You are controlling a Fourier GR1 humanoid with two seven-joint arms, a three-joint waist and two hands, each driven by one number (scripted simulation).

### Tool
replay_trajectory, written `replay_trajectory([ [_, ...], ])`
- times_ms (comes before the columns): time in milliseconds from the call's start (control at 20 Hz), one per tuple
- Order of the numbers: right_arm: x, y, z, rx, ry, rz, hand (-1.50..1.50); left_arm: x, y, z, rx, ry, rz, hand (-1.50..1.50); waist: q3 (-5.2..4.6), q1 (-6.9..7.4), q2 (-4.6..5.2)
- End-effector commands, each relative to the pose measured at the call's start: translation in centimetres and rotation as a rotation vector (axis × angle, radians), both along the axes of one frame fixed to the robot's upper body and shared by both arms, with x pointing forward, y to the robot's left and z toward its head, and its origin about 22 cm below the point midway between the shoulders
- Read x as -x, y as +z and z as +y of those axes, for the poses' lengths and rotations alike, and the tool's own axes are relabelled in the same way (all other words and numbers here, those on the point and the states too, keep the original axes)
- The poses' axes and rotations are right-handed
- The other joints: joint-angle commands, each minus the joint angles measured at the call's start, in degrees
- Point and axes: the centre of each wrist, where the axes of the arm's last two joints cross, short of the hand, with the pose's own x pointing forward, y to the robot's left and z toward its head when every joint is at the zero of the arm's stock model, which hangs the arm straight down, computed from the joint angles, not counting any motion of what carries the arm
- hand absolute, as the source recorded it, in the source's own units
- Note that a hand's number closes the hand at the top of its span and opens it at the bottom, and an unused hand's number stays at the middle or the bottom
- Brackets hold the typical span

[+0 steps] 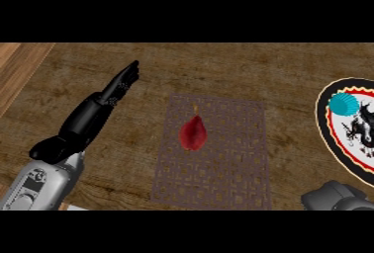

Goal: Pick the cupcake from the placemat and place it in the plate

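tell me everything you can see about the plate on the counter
The plate lies flat on the wooden counter at the right edge of the view, partly cut off by it. It has a black outer band, a cream ring with red trim, and a white middle bearing a black dragon-like figure. A small blue cupcake sits on its upper part. The plate lies apart from the placemat, to its right. No hand touches it.

- A home kitchen or dining spot, judging by the tableware laid out.
- The bench (219,64) has a dark, worn wood-grain top, with a paler wooden strip (18,69) along its left side.
- A brown woven placemat (219,168) lies flat on it, set as for a meal.
- A round decorated plate (343,143) with a black dragon motif sits at the right edge.
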Motion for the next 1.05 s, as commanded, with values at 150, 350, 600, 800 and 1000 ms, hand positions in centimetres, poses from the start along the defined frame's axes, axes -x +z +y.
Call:
replay_trajectory([
  [150, 4.0, -1.7, 1.6, 0.187, 0.094, -0.276, -1.5, -0.2, 0.1, -0.4, -0.006, -0.005, 0.0, 0.0, -0.2, 0.63, 0.31],
  [350, 4.2, -2.2, 2.6, 0.243, 0.124, -0.3, -1.5, -0.2, 0.1, -0.9, -0.008, -0.023, 0.001, 0.0, -0.23, 0.85, 0.51],
  [600, 4.7, -3.2, 3.1, 0.263, 0.161, -0.328, -1.5, -0.3, 0.1, -0.8, -0.005, -0.021, -0.009, 0.0, -0.33, 0.37, 0.32],
  [800, 4.6, -3.7, 3.8, 0.276, 0.172, -0.33, -1.5, -0.5, 0.4, -0.9, -0.011, -0.015, -0.007, 0.0, -0.31, 0.62, 0.4],
  [1000, 5.3, -4.3, 3.7, 0.266, 0.214, -0.341, -1.5, -0.3, 0.1, -0.4, -0.016, -0.028, 0.0, 0.0, -0.29, 1.56, 0.13],
])
